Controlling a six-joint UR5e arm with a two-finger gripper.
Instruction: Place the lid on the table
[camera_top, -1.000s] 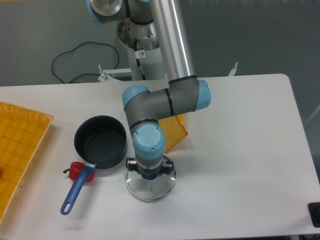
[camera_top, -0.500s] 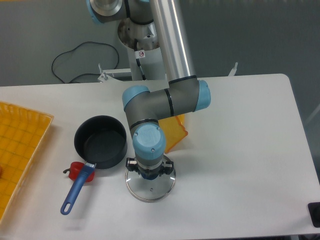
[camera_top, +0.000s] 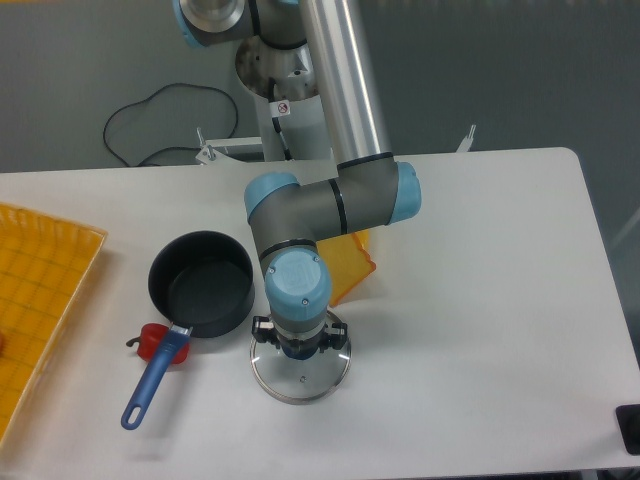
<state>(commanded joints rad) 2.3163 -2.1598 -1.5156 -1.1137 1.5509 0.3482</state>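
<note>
Glass lid (camera_top: 300, 372) lies flat on white table (camera_top: 480, 300), just right of dark pot (camera_top: 201, 283) with blue handle. My gripper (camera_top: 299, 347) points straight down over lid centre; wrist hides knob and fingertips, so cannot tell whether fingers grip or stand apart. Yellow tray (camera_top: 40, 290) at left edge.

The white table (camera_top: 480, 300) carries a dark pot (camera_top: 200, 283), glass lid (camera_top: 300, 375), yellow tray (camera_top: 40, 290) and a small red object (camera_top: 150, 340).
</note>
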